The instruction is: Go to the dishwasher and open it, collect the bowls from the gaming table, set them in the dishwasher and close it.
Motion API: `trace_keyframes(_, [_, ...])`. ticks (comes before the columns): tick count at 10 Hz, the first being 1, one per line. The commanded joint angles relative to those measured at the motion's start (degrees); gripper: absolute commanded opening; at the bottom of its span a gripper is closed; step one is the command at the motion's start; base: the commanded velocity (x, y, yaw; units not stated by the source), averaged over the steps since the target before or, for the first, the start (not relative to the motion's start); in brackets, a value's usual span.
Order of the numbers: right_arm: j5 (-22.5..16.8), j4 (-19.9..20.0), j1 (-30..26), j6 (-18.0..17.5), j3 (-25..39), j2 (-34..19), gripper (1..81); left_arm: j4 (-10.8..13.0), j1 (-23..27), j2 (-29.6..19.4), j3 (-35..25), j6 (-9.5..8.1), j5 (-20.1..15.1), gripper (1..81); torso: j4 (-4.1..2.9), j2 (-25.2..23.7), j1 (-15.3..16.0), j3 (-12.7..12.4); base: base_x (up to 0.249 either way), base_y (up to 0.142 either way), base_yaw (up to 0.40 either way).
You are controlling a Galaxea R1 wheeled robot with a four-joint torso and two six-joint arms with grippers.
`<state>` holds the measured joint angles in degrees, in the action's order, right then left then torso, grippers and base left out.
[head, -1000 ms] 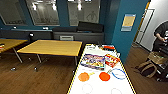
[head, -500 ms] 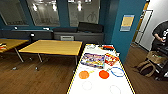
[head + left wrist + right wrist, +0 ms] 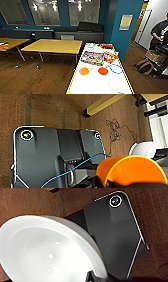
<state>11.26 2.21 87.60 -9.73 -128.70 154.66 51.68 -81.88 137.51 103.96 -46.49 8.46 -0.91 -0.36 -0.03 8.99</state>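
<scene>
Orange bowl [image 3: 130,170]: seen close in the left wrist view, rim turned sideways, above brown wood floor [image 3: 50,111]; a dark part of the left tool [image 3: 105,182] is seen at its lower rim, so the bowl appears held, though the fingers cannot be made out.
White bowl [image 3: 47,253]: seen close in the right wrist view, hollow facing the camera; a dark tip of the right tool [image 3: 91,276] is laid against its rim, so it appears gripped there.
White tabletop [image 3: 100,80]: nearest in the head view, yellow-edged, printed with rings.
Orange disc [image 3: 84,71]: laid on the white tabletop, beside a red disc [image 3: 102,71].
Blue ring [image 3: 115,68]: laid just right of the red disc.
Game boxes [image 3: 93,58]: colourful, laid flat beyond the discs.
Wooden tabletop [image 3: 53,46]: left of the white one, on thin legs.
Teal pillar [image 3: 123,27]: past the white tabletop's far end, a notice fixed to it.
Person [image 3: 160,32]: standing at far right, partly cut off.
Dark sofa [image 3: 80,31]: along the glass wall at the back.
</scene>
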Motion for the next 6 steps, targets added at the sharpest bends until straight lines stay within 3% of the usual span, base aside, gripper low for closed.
trace_keyframes(1, [-2.9,-1.9,-1.5,0.2,0.7,-0.3,1.0,1.1,1.3,1.0,1.6,0.35,-1.2,1.0,0.00,0.0,0.0,-1.2,-0.138,0.000,0.000])
trace_keyframes(5, [-2.9,-2.0,-1.5,0.2,0.6,-0.3,1.0,1.1,1.0,2.7,3.4,0.70,-1.3,1.0,0.00,0.0,0.0,-4.1,-0.139,0.000,0.000])
trace_keyframes(6, [-2.9,-2.0,-1.6,0.2,0.6,-0.3,1.0,1.1,1.0,2.7,3.4,0.79,-1.2,1.0,0.00,0.0,0.0,-2.8,-0.138,0.000,0.000])
